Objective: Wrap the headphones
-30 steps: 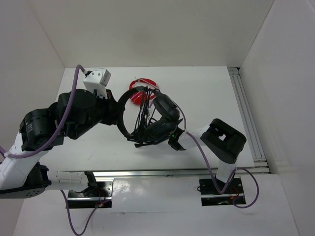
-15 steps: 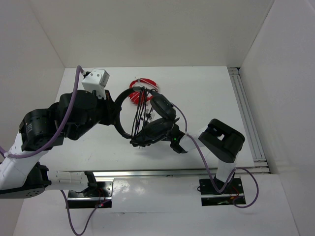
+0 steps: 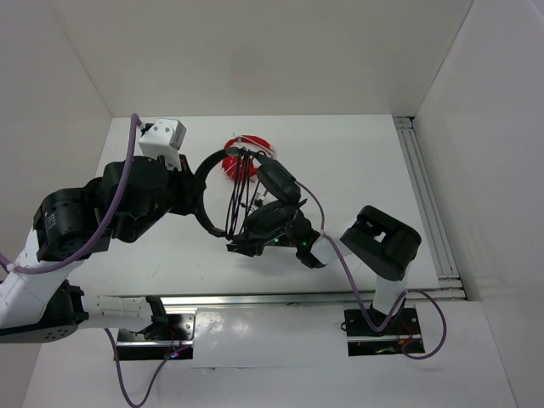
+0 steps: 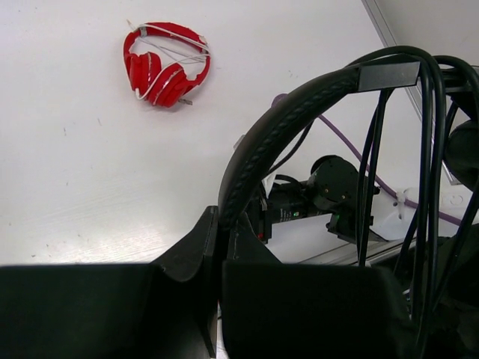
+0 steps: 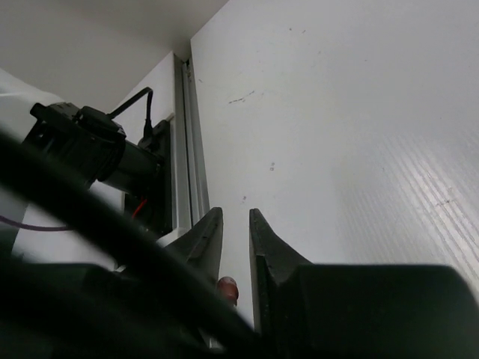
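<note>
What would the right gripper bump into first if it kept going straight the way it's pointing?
Probably the white side wall, just beside the metal rail. In the wrist view nothing shows between the right gripper and that wall. The blurred black band passes off to one side. Depth is hard to judge.

Black headphones (image 4: pixel 258 142); red headset (image 4: pixel 165 63); white table (image 4: pixel 75 164).
</note>
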